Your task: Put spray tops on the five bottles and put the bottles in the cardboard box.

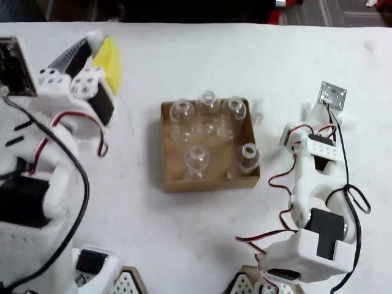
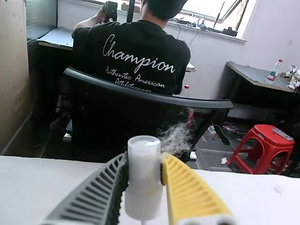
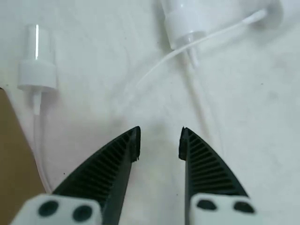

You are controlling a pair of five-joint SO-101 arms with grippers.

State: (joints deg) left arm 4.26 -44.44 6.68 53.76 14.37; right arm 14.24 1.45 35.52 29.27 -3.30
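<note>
In the high view's upper left, the left hand (image 1: 93, 43) clenches a white spray top (image 2: 143, 178) between grey and yellow fingers, the top's lower end cut off. At centre, the cardboard box (image 1: 164, 147) holds five clear bottles (image 1: 196, 158), all uncapped. Toward the right, the right hand (image 3: 158, 140) hangs released over the desk (image 1: 184, 245) (white on white, hard to read), with three loose spray tops (image 3: 36, 65) lying near its tips.

White table (image 1: 184, 245); past its edge, grey flooring (image 1: 334, 11) at one o'clock in the high view. Beyond the table, a black mesh chair (image 2: 140, 117) stands near a red stool (image 2: 265, 145)
</note>
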